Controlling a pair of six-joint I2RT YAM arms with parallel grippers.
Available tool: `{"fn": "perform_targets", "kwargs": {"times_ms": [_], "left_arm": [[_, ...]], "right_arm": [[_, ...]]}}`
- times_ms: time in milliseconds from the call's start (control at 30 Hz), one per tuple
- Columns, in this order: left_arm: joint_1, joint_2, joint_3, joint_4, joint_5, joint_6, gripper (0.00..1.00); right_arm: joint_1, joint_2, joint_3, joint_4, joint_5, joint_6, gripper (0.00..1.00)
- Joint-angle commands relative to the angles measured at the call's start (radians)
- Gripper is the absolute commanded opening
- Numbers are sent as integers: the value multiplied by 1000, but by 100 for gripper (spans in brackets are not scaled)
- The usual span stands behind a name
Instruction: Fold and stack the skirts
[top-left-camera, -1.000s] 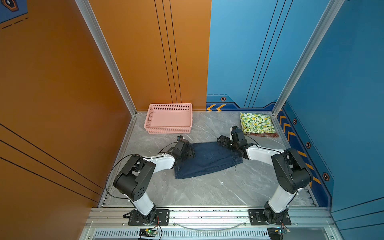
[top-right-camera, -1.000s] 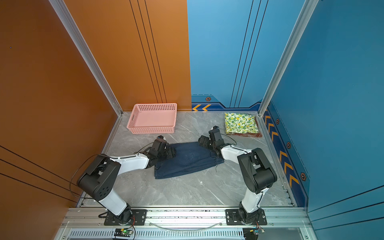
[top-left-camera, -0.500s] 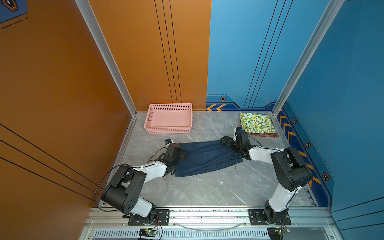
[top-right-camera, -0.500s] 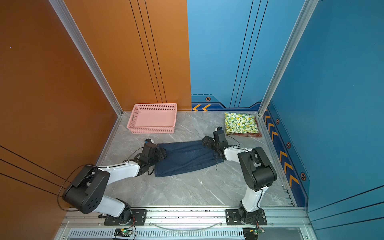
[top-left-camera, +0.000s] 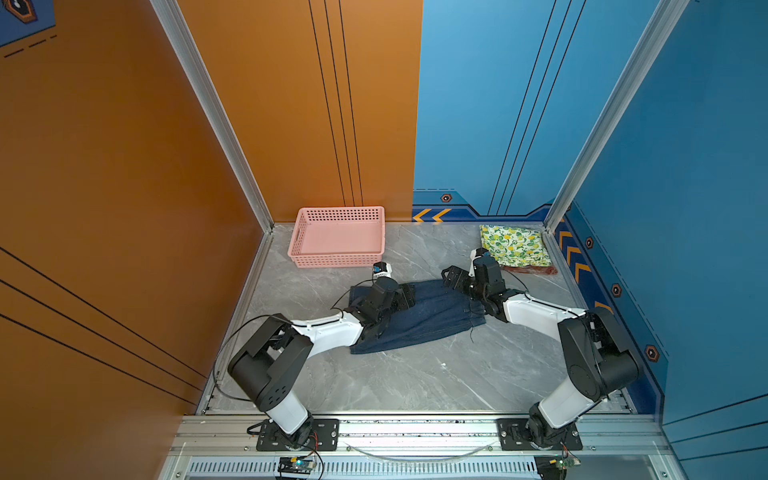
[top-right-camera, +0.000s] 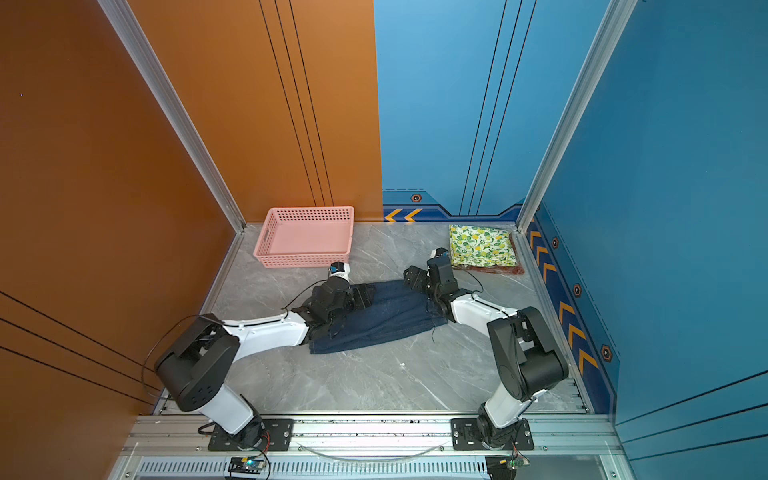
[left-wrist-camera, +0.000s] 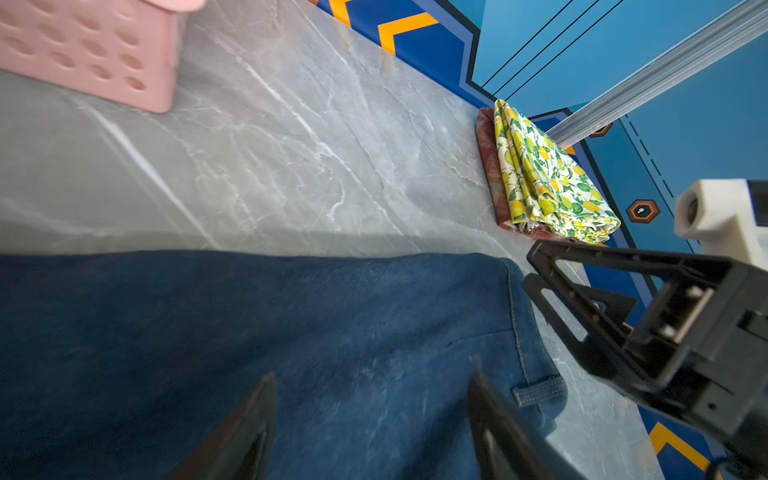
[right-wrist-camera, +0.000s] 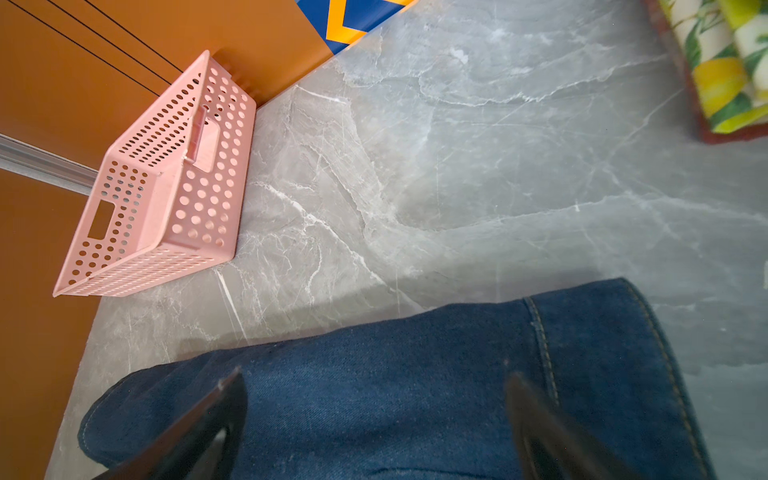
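The left arm and right arm match: white shells between black joints, each on a black base plate screwed to a silver rail. A thin black cable loops off the left one. The left claw and right claw are black, with triangular cut-outs.

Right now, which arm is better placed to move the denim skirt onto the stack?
Probably right. The right pincer, open, is at the end of the denim skirt nearest the lemon-print skirt stacked on the plaid skirt; the left pincer, part open, is over the middle.
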Motion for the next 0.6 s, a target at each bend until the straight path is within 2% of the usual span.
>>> {"fn": "perform_targets", "kwargs": {"times_ms": [0, 267, 400, 567], "left_arm": [[-21, 122, 71, 141, 0, -54, 73], [-52, 371, 252, 298, -54, -77, 73], [-39, 407, 215, 368, -115, -82, 73], [3, 435, 143, 448, -138, -116, 73]], "right_arm": [[3, 19, -23, 28, 22, 58, 96], [-3, 75, -56, 104, 28, 127, 94], [-13, 89, -74, 101, 28, 132, 94], [-29, 103, -84, 66, 30, 130, 94]]}}
